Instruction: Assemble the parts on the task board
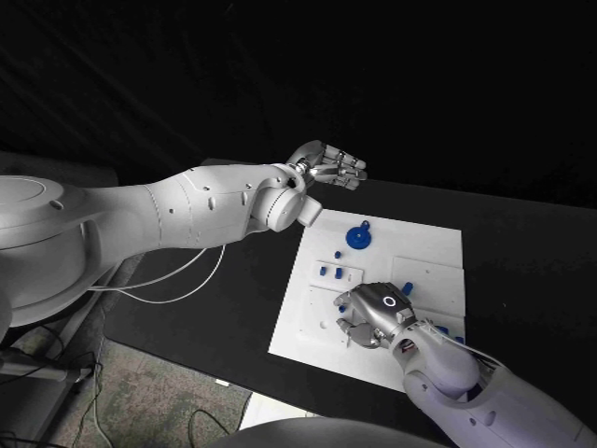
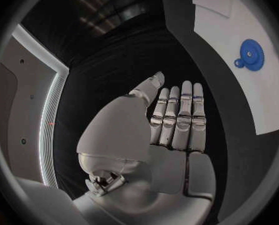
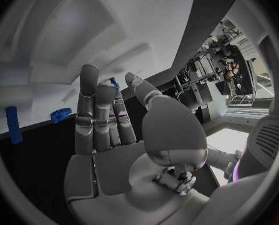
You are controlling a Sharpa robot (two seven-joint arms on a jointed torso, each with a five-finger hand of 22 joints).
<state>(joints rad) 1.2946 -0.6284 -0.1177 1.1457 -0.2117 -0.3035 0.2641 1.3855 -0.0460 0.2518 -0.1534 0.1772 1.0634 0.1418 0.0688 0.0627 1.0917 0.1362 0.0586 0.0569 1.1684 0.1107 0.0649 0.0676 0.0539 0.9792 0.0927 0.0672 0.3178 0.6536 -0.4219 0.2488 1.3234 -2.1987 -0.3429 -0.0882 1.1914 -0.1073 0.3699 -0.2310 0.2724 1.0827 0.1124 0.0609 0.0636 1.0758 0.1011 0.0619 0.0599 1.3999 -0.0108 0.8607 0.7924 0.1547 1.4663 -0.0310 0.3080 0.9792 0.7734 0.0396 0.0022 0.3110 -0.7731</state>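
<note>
The white task board (image 1: 433, 245) lies in the middle of the black table. A blue gear (image 1: 359, 237) sits near its far left corner, and small blue parts (image 1: 329, 272) stand further along the left side. Another blue part (image 1: 407, 287) stands just right of my right hand (image 1: 373, 315). That hand hovers low over the board's near half, palm down. In its wrist view the hand (image 3: 114, 135) has straight fingers and holds nothing; a blue part (image 3: 114, 82) shows past the fingertips. My left hand (image 1: 328, 166) hangs raised beyond the board's far left corner, its fingers (image 2: 177, 120) straight and empty, the gear (image 2: 252, 55) ahead.
The black table (image 1: 541, 243) stretches to the right of the board. White cables (image 1: 177, 280) hang under my left arm beside the table's left edge. The board's near edge sits close to the table's front edge.
</note>
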